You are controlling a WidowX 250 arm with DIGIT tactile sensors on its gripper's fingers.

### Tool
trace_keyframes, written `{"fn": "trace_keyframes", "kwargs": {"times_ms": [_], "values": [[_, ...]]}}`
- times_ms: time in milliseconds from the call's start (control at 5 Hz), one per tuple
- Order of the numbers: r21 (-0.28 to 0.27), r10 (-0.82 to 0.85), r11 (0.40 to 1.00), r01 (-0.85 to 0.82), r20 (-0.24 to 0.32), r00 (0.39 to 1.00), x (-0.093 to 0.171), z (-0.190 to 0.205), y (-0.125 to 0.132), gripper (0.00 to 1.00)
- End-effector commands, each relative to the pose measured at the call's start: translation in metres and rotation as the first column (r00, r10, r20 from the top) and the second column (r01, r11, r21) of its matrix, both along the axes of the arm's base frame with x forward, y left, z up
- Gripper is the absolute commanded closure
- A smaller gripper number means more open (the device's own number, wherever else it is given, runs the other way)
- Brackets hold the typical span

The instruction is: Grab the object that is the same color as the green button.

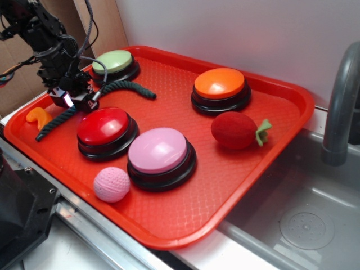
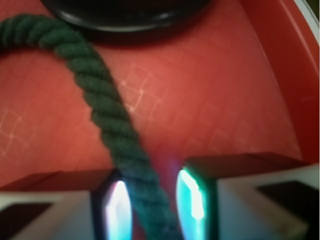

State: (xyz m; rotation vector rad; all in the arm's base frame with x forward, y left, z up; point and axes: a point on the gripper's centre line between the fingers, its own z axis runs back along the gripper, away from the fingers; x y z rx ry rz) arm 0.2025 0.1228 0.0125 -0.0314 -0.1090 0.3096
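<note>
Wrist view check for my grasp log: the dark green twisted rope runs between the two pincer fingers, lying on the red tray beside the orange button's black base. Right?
Not quite. The dark green twisted rope does run between the pincer fingers on the red tray, but the exterior view shows the neighbouring base belongs to the pale green domed button, not the orange one.

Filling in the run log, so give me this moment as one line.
phase: grasping | gripper: open, fingers either side of green rope | rope: lying on red tray | green button: untouched
</note>
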Motion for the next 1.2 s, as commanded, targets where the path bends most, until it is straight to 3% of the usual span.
{"fn": "trace_keyframes", "kwargs": {"times_ms": [0,200,600,800,1000], "values": [[0.045,0.062,0.997,-0.063,0.030,0.998,0.004,0.044,-0.004,1.00],[0.040,0.058,0.997,-0.059,0.031,0.998,0.010,0.075,-0.010,1.00],[0.009,-0.075,0.997,0.074,0.072,0.995,0.036,0.146,-0.054,1.00],[-0.031,-0.167,0.985,0.170,0.090,0.982,0.046,0.173,-0.078,1.00],[-0.037,-0.227,0.972,0.231,0.093,0.969,0.053,0.182,-0.091,1.00]]}}
